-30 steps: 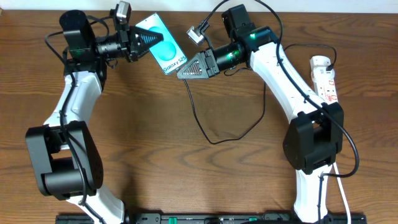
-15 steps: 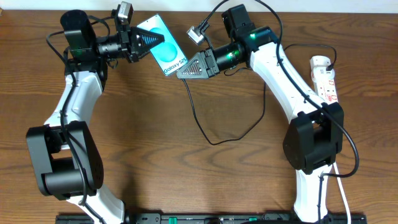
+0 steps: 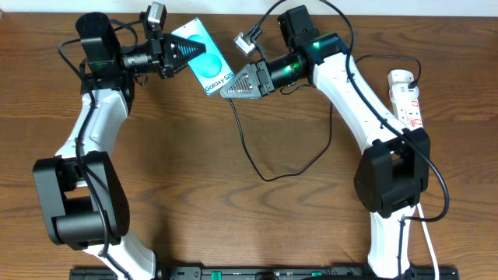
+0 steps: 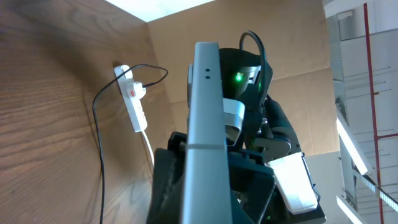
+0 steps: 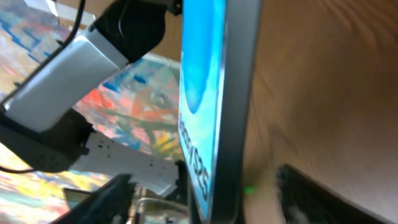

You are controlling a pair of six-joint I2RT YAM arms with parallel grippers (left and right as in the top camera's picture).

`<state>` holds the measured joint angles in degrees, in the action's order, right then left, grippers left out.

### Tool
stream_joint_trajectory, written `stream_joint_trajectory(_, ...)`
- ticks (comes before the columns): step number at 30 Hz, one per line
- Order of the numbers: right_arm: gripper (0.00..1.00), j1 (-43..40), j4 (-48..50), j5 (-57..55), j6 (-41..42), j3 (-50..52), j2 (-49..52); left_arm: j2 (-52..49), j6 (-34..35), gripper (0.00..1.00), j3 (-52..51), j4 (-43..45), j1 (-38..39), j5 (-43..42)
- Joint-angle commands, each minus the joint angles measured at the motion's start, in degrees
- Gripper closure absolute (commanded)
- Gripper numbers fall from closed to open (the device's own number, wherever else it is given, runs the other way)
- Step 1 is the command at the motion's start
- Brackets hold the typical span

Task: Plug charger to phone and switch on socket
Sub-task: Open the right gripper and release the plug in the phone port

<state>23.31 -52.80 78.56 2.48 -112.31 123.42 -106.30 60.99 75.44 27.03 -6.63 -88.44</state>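
The phone (image 3: 208, 64) is off the table (image 3: 194, 202), gripped at its upper end by the left gripper (image 3: 176, 53), which is clenched on it. Its long axis runs from that gripper down and across towards the right gripper (image 3: 233, 84), and the two arms face each other at an angle to the phone's length.

The right gripper is released. In its wrist view the two fingers (image 5: 109, 198) stand well apart, with the phone's bottom edge between them and, as far as I can see, touching neither.

The charger (image 3: 268, 180) trails from that end in a loose loop over the wood. The plug tip is hidden, so I cannot say whether it is seated in the port.

The socket (image 3: 406, 95) lies flat at the far right edge of the table, lengthwise front to back, well apart from both grippers. It is beside the right arm's own elbow, so the right arm is plainly the nearer one. To my eye, the next move is for that arm to back off to the right, at an angle to the phone's axis, then swing out to the red switch.
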Motion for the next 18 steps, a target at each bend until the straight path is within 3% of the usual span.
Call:
stream_joint_trajectory(1, 0.12, -0.1, 0.3, 1.0, -0.4, -0.5, -0.5, 0.7, -1.4, 0.93, 0.5, 0.3, 0.1, -1.6)
stream_joint_trajectory(3, 0.01, -0.1, 0.8, 1.0, -0.4, -0.5, -0.5, 0.7, -1.4, 0.92, 0.5, 0.3, 0.1, -1.6)
stream_joint_trajectory(18, 0.01, -5.9, 2.4, -4.5, 3.1, -1.1, -0.5, 0.7, -2.0, 0.93, 0.5, 0.3, 0.1, -1.6)
